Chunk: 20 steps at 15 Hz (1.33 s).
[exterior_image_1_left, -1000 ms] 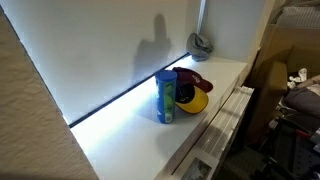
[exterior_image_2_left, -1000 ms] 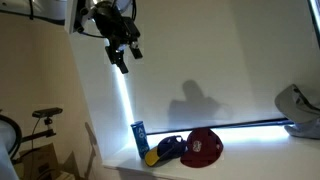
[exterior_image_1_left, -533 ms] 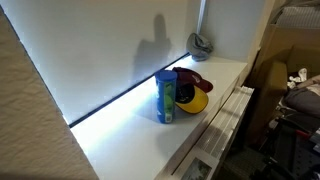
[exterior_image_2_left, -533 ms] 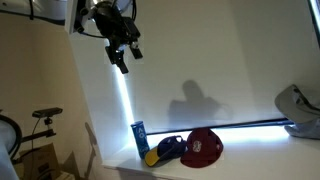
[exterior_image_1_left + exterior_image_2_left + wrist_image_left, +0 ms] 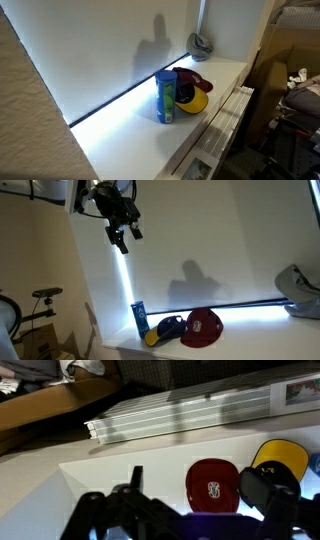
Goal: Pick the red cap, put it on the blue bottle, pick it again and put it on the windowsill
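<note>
The red cap (image 5: 204,327) lies on the white windowsill (image 5: 250,335), next to a yellow cap with a dark inside (image 5: 167,330). The blue bottle (image 5: 139,318) stands upright beside the yellow cap. In an exterior view the bottle (image 5: 165,97) hides part of the yellow cap. My gripper (image 5: 126,236) hangs open and empty high above the sill. In the wrist view the red cap (image 5: 212,486) lies far below between my open fingers (image 5: 195,485), with the yellow cap (image 5: 279,459) to its right.
A grey cap (image 5: 298,288) lies at the far end of the sill, also seen in an exterior view (image 5: 202,43). A white ribbed radiator (image 5: 180,418) runs below the sill edge. A white blind (image 5: 200,240) backs the sill. A camera on a mount stands by the wall.
</note>
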Each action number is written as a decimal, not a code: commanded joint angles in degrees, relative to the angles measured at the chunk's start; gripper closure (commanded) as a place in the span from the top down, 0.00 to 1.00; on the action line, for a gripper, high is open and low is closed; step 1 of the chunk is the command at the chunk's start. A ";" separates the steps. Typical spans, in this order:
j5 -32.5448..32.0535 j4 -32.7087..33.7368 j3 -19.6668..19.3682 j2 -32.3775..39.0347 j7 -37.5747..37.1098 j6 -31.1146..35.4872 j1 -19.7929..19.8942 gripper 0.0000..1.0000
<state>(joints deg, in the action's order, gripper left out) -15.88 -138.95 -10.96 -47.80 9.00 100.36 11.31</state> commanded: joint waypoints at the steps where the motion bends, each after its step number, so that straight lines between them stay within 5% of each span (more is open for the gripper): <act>1: 0.69 0.83 0.25 8.39 2.16 -0.18 -4.29 1.00; 7: 6.01 0.13 0.21 28.12 8.16 8.59 -11.88 1.00; 8: 5.13 2.18 1.59 31.26 7.53 5.89 -11.62 1.00; 9: 5.16 -1.50 1.84 24.40 5.82 7.25 -10.40 1.00; 12: 5.01 0.86 2.88 31.45 5.99 7.14 -10.66 1.00; 20: 18.42 0.72 -2.03 32.68 6.33 30.53 -7.66 1.00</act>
<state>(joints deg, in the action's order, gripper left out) -0.98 -137.86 -11.22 -17.60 14.14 122.37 1.24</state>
